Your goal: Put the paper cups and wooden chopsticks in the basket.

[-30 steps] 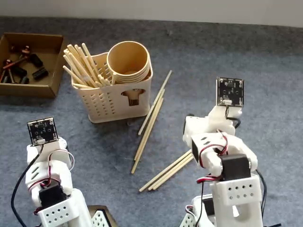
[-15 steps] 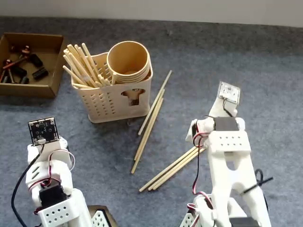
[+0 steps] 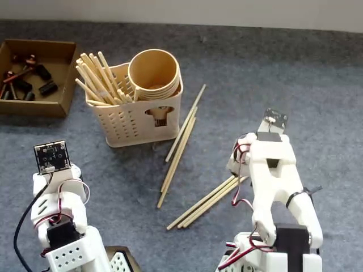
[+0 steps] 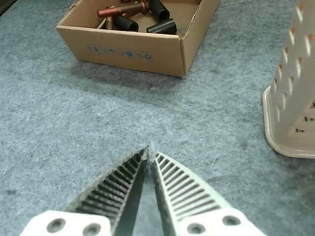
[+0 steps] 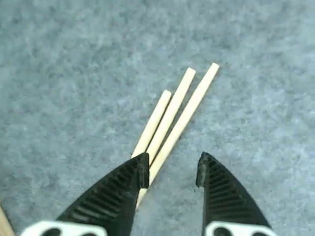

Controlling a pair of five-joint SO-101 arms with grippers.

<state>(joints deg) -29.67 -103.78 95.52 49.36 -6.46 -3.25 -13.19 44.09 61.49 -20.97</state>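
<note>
Right claw (image 5: 172, 163) hangs spread above the three chopsticks (image 5: 169, 118) — shift it to straddle all three, sink to the table (image 5: 74, 59), then pinch. Left claw (image 4: 150, 153) is pressed together.

Grey carpet (image 3: 317, 73) underfoot; pale wall strip (image 3: 227, 11) behind.

I count one basket (image 3: 136, 122), one stack of paper cups (image 3: 154, 73), one cardboard box (image 3: 34, 107), and three chopsticks (image 3: 198, 207) lower right (others too bunched to count).

Left pincer (image 4: 149, 153) closed at the tips; right pincer (image 5: 172, 170) spread, pointing down.
</note>
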